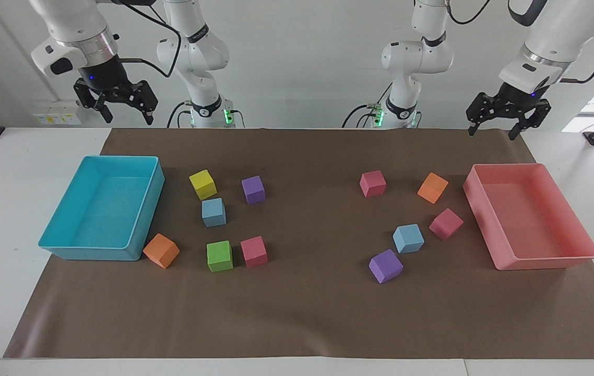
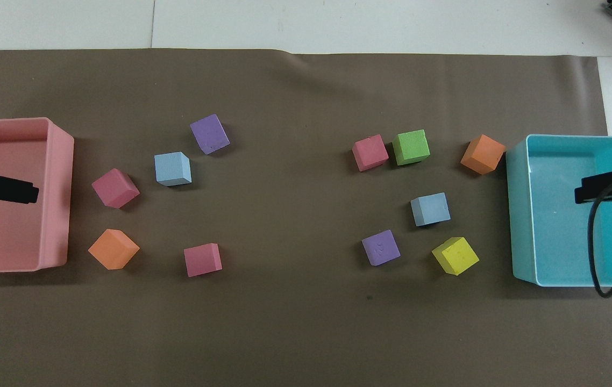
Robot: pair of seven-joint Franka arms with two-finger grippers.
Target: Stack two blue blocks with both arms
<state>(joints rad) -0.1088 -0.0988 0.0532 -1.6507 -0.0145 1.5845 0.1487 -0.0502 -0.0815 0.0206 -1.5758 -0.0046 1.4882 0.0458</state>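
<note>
With both blue blocks point(image 1: 214, 212) point(image 1: 408, 238) untouched, left gripper point(image 1: 501, 125) and right gripper point(image 1: 126, 109) agape, empty.

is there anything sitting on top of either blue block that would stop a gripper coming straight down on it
Nothing visible. Both blue blocks, one toward the right arm's end and one toward the left arm's, have bare tops. The nearest neighbours, the yellow cube and a purple cube, stand apart beside them. The right gripper and left gripper hang high, open.
</note>
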